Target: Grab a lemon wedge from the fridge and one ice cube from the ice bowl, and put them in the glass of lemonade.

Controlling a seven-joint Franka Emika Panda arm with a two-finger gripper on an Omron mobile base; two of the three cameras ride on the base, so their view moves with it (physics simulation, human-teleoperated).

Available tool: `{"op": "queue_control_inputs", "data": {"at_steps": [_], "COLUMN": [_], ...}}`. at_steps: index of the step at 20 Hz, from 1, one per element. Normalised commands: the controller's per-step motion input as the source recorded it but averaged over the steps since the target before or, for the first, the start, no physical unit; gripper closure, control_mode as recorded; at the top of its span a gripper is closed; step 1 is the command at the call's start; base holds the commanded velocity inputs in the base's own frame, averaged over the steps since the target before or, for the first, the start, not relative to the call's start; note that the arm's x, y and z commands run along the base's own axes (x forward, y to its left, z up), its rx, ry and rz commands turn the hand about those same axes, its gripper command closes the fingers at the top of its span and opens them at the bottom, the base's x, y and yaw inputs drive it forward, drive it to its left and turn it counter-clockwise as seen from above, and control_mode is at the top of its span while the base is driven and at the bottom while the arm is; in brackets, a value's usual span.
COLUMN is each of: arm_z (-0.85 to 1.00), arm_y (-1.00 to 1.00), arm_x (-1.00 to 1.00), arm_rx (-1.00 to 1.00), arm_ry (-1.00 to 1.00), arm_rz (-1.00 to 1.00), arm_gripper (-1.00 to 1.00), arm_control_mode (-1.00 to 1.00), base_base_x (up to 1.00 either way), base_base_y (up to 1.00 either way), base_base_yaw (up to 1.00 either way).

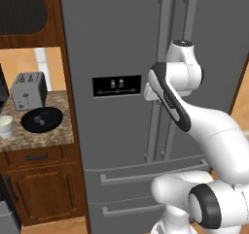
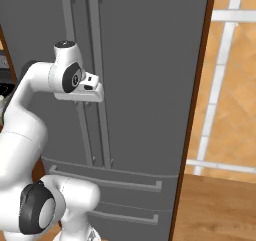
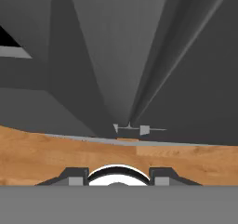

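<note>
the fridge stands shut, all grey steel, and it fills the space straight ahead of the gripper. the gripper is pressed in at the 2 long vertical handles, about level with the black dispenser panel, which sits to its left. from the base views i cannot tell whether the jaws wrap a handle or only sit beside it, nor how wide they stand; the hand view looks down along the door faces to the wooden floor and shows only the finger tips low in the frame, apart, with nothing between them.

the lemon wedge cannot be seen; by the task it lies behind these closed doors.

main risk, as i judge it: if the fingers are not truly around a handle, a pull would slip off and leave the door closed. if they are, a straight pull that ignores the door's swing could twist the grip loose or strain the arm, which is already folded close to the fridge front.

well off to the gripper's left, on the stone counter, sit the toaster, the ice bowl and the glass of lemonade. a wide door swing or elbow sweep looks unlikely to reach them, but the glass is the 1 thing there that would tip easily.
</note>
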Motion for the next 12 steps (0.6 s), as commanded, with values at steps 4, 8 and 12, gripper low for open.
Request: {"op": "queue_control_inputs", "data": {"at_steps": [4,8,12], "arm_z": [0.00,0.00,0.00], "arm_y": [-0.22,-0.01,0.00], "arm_x": [-0.28,0.00,-0.04], "arm_rx": [0.00,0.00,0.00], "arm_ry": [-0.02,0.00,-0.01], "arm_rz": [0.00,-0.01,0.00], "arm_gripper": [-1.00,-1.00,-1.00], "arm_control_mode": [-1.00,-1.00,1.00], "base_base_x": [0.00,0.00,-0.44], "base_base_y": [0.00,0.00,0.00], "base_base_yaw": [0.00,0.00,0.00]}}
